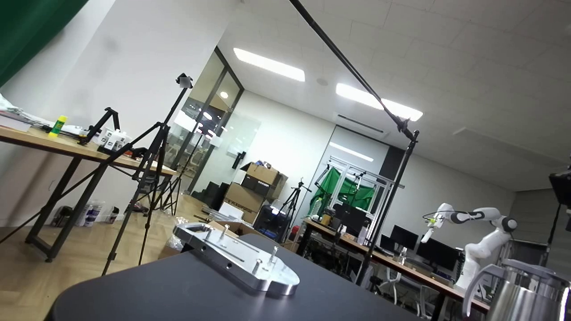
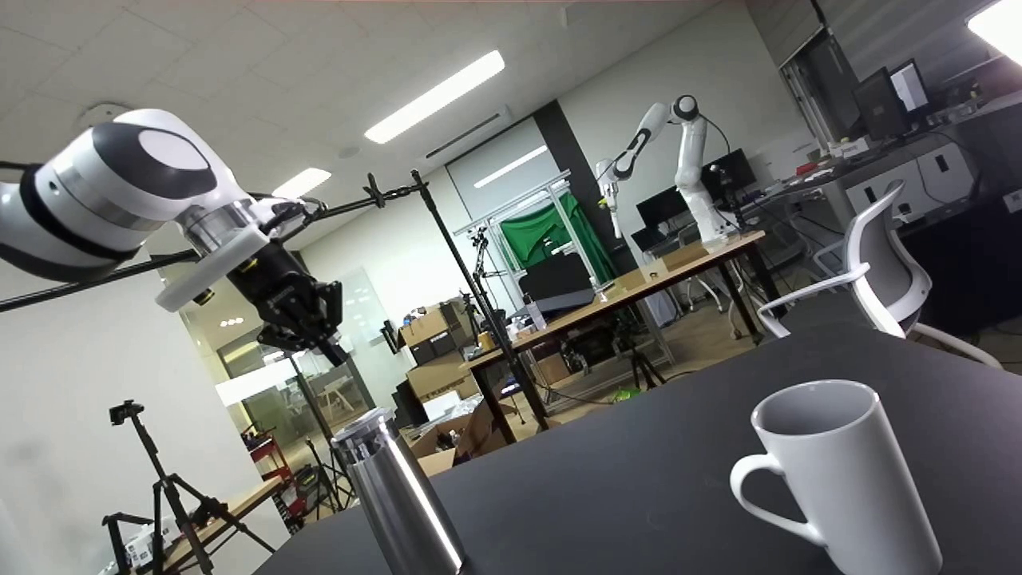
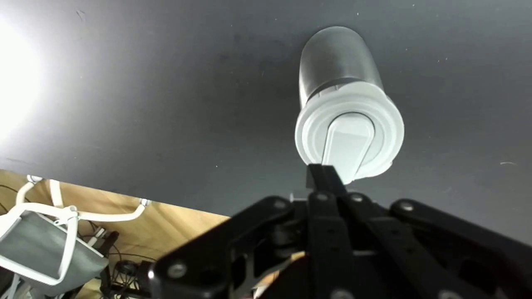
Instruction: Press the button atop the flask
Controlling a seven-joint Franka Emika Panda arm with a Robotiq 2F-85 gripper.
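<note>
The flask is a silvery metal vessel with a shiny rim band, standing on the dark table in both exterior views [image 1: 526,296] [image 2: 409,507]. A light handle shows on its side in an exterior view. In the wrist view the flask [image 3: 336,56] is seen from above, with a pale grey round lid. A long rounded button [image 3: 350,139] lies across the lid. My gripper [image 3: 323,168] is shut and empty, its fingertips together. In the wrist view they overlap the button's near left edge. In an exterior view the gripper [image 2: 339,355] hangs above the flask, apart from the lid.
A white mug [image 2: 846,479] stands on the dark table [image 2: 607,487]. A silver metal plate with upright pegs [image 1: 238,258] lies on the table [image 1: 178,292]. A white chair [image 3: 68,220] stands beyond the table edge. A thin black boom [image 2: 471,295] stands behind.
</note>
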